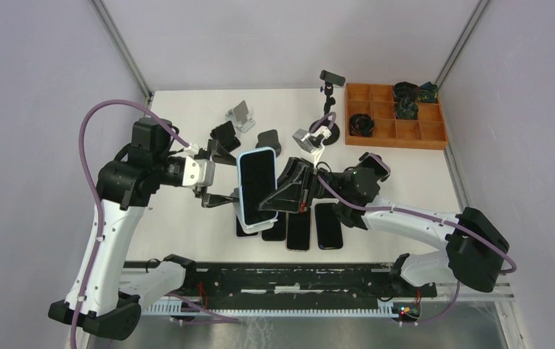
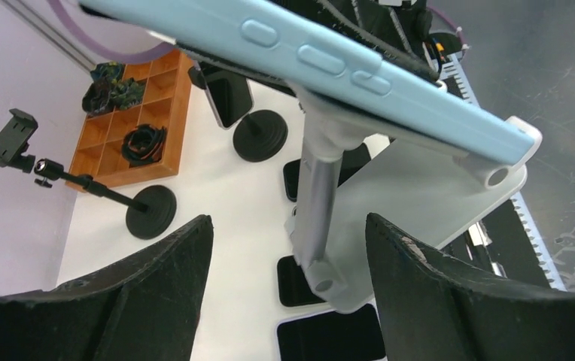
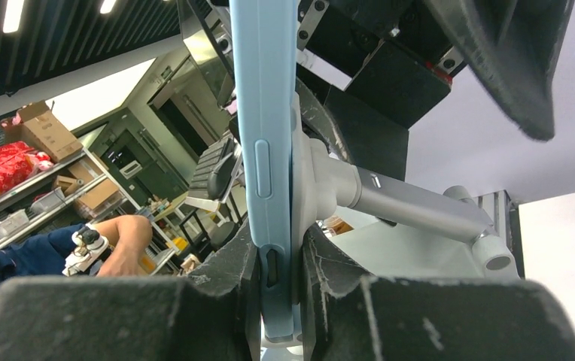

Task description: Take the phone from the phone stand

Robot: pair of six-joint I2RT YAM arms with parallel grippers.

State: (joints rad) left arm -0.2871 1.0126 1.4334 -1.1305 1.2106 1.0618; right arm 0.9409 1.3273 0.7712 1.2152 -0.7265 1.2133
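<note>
Several compartments of the orange wooden divided tray (image 1: 427, 138), at the far right of the white surface (image 1: 420, 174), hold dark coiled bundles (image 1: 360, 123). The light blue phone (image 1: 258, 185) sits on the silver metal phone stand (image 2: 420, 195), above dark phones (image 1: 300, 229) lying flat. The right gripper (image 3: 277, 293) is clenched on the blue phone's edge. The left gripper (image 2: 288, 226) is spread, with its fingers on either side of the stand's post.
</note>
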